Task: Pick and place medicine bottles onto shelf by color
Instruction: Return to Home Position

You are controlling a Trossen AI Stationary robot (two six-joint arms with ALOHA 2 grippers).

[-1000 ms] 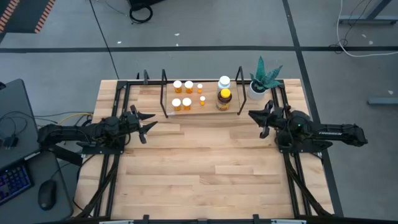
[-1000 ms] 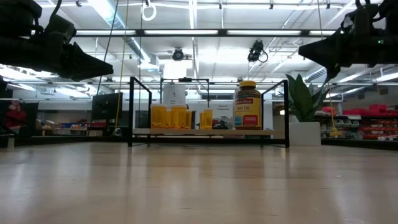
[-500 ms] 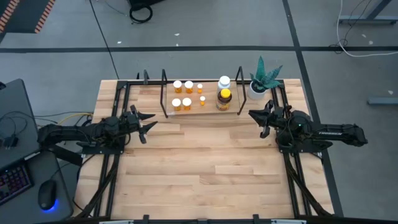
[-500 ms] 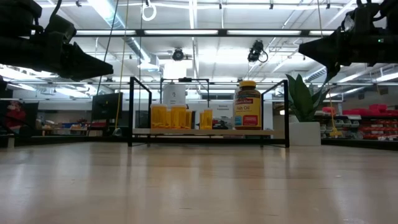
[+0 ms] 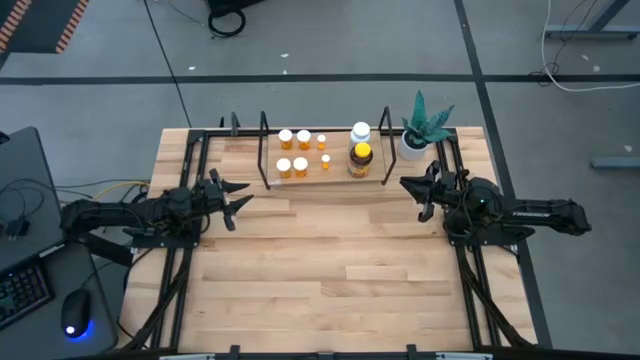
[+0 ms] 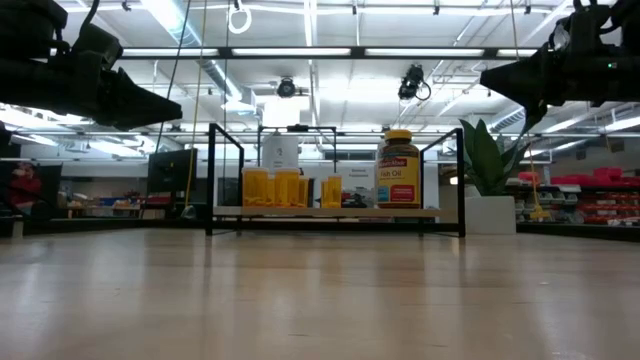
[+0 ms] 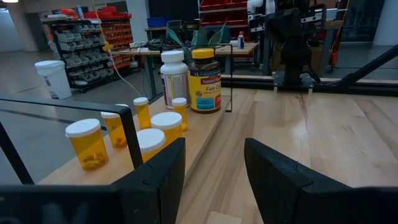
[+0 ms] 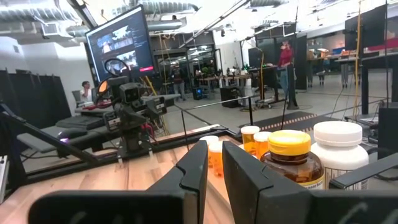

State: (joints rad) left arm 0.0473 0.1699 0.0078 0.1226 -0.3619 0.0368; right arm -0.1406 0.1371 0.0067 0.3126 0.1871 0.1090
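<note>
Both arms wait at the sides of the table (image 5: 330,270), the left claw (image 5: 238,204) about half open and the right claw (image 5: 412,197) narrowly parted, both empty. Beyond them the shelf (image 5: 338,150) holds the small orange pill bottles (image 5: 300,165) grouped toward the left arm, with the white bottle (image 5: 360,132) and the amber bottle (image 5: 361,158) toward the right. Sorting looks complete.

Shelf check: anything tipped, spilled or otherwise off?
Nothing stands out. The orange pill bottles, white bottle and amber fish oil bottle all stand upright on the shelf. The left pincer and right pincer are open, empty, off to either side.
</note>
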